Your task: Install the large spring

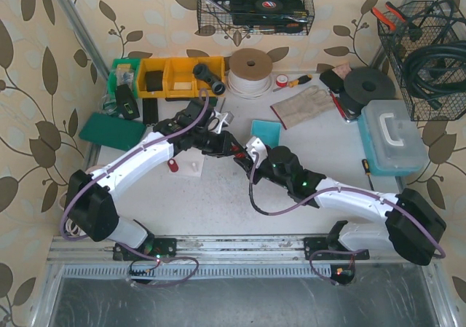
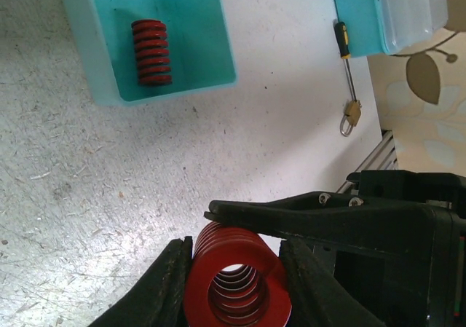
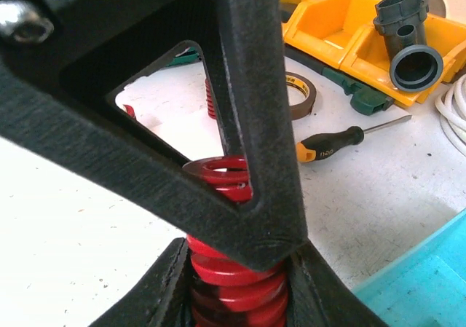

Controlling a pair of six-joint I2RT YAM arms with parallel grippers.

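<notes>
The large spring [image 2: 237,283] is a thick red coil, held at both ends between the two arms above the table's middle. My left gripper [image 2: 237,292] is shut on it, a finger pressing each side. In the right wrist view the same large spring [image 3: 233,287] stands upright between the pads of my right gripper [image 3: 237,298], which is shut on its lower coils. The left gripper's fingers [image 3: 251,130] cross in front and hide the spring's middle. From above, the left gripper [image 1: 230,149] and right gripper [image 1: 248,154] meet tip to tip and the spring shows red between them.
A smaller red spring [image 2: 151,52] lies in a teal tray [image 2: 204,21]. A screwdriver [image 2: 344,50], a padlock [image 2: 351,116] and a teal case [image 2: 393,14] lie to the right. Yellow bins [image 3: 328,28], a tape roll [image 3: 300,94] and a black pipe fitting [image 3: 411,46] stand at the back.
</notes>
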